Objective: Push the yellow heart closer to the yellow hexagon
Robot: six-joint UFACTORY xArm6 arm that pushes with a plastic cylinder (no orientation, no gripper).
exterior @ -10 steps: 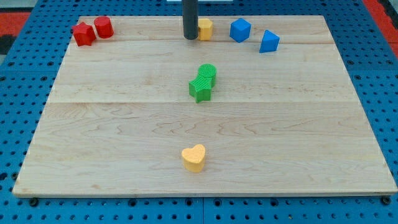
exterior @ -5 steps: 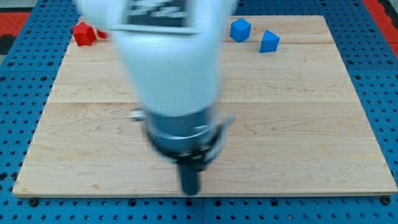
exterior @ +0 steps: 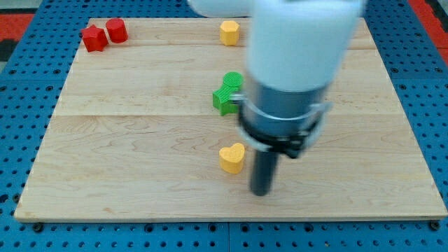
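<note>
Near the view's bottom, right of centre, my tip (exterior: 261, 192) rests on the board (exterior: 126, 161), a pale wooden top of glued planks with fine grain running left to right. The rod is dark, straight and round; above it sit a dark collar and a broad white, blurred arm body (exterior: 297, 49) that fills the view's upper right and hides the board behind it. There is no hand on this arm, only the rod, so nothing opens, closes or grips.

Just to the view's left of my tip, and slightly above it, lies the yellow heart (exterior: 232, 158), a smooth, chunky block with its lobes toward the view's top. The tip stands close beside its lower right; whether they touch I cannot tell.

Further up, near the board's middle, the green blocks (exterior: 225, 93) sit pressed together, their tops ribbed; the arm covers their right side and their shapes are hard to read.

At the top edge, the yellow hexagon (exterior: 229, 32) stands well apart from the heart, almost straight above it. In the top left corner two red blocks (exterior: 103, 33) sit side by side. Around the board runs a blue perforated surface (exterior: 28, 84).
</note>
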